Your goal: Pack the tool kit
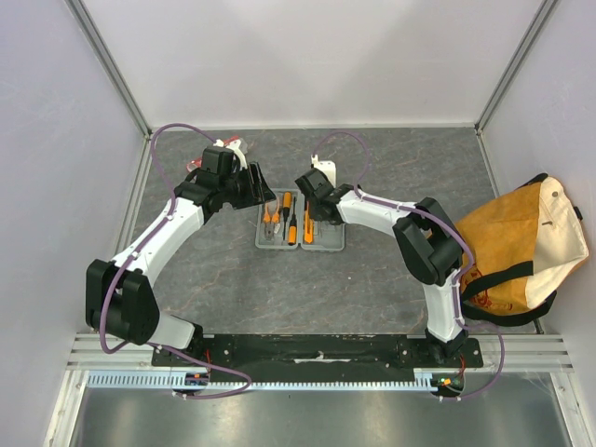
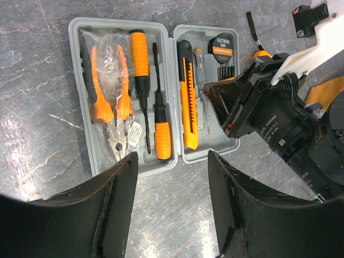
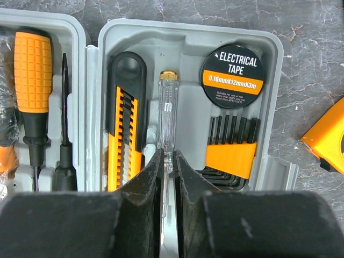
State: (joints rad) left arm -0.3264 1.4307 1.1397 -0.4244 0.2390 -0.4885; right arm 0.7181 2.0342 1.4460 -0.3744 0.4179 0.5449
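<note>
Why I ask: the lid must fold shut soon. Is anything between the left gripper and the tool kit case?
Nothing visible: only bare table lies between the open left gripper and the near edge of the tool kit case. The right gripper, though, sits over the case's right half, shut on the clear tester.

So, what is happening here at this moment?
The grey tool case lies open on the table, most tools in their slots. The right gripper is closed around the clear tester screwdriver in the right half. The left gripper hangs open just off the case's edge, holding nothing. An orange tool lies on the table beside the case.
</note>
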